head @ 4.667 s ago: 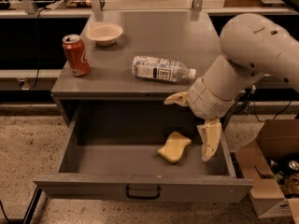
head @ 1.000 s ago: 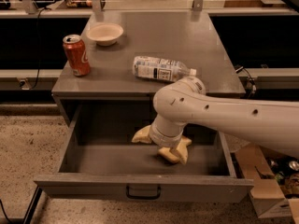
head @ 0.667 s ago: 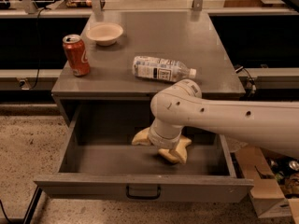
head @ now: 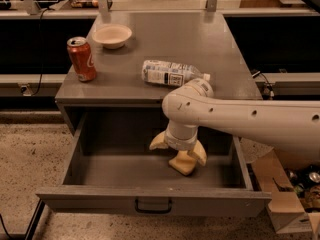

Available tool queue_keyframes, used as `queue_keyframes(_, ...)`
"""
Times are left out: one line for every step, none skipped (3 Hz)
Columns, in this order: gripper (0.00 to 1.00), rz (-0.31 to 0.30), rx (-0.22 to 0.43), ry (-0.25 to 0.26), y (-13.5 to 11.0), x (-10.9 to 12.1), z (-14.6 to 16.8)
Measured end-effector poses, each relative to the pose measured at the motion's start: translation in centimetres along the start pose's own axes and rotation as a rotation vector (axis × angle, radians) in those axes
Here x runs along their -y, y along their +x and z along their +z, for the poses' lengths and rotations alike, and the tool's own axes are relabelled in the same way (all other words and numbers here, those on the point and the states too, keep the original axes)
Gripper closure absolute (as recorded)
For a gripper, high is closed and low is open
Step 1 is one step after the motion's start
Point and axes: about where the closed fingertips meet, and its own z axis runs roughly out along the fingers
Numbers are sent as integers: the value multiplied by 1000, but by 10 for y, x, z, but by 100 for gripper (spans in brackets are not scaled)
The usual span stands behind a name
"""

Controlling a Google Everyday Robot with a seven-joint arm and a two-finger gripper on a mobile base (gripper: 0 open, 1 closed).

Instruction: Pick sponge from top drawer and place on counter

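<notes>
Now, in the single camera view, the arm [head: 250, 116] reaches in from the right and across the open top drawer [head: 95, 171]. A few seconds earlier it stood at the drawer's right end, with the gripper beside the sponge. The gripper [head: 177, 153] is now down inside the drawer, directly over the sponge [head: 183, 165]. Against the frames from under a second ago it has barely shifted.

The jaws stand wide. One cream finger [head: 158, 142] points out to the left, clear of the sponge, and the other [head: 199, 154] lies against the sponge's upper right edge. The sponge sits in nearly the same place as earlier, on the drawer floor right of centre and nearer the front panel than the back wall. It is a small pale yellow block. Only its lower part shows below the wrist, with a rounded front corner and a darker shaded side. It looks slightly tilted, though I cannot tell whether it has left the floor.

The drawer is pulled fully out, its dark pull handle [head: 153, 205] in the middle of the front panel. On the counter surface [head: 200, 39], nothing has moved. A red soda can [head: 82, 59] stands upright at the left edge, a pale bowl [head: 112, 35] sits behind it, and a plastic bottle [head: 172, 74] lies on its side near the front edge, just above the arm's elbow.
</notes>
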Motion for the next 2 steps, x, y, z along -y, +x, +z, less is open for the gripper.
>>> queue_keyframes(0, 4, 2, -31, 14, -8, 7)
queue_keyframes(18, 23, 20, -44, 18, -15, 14)
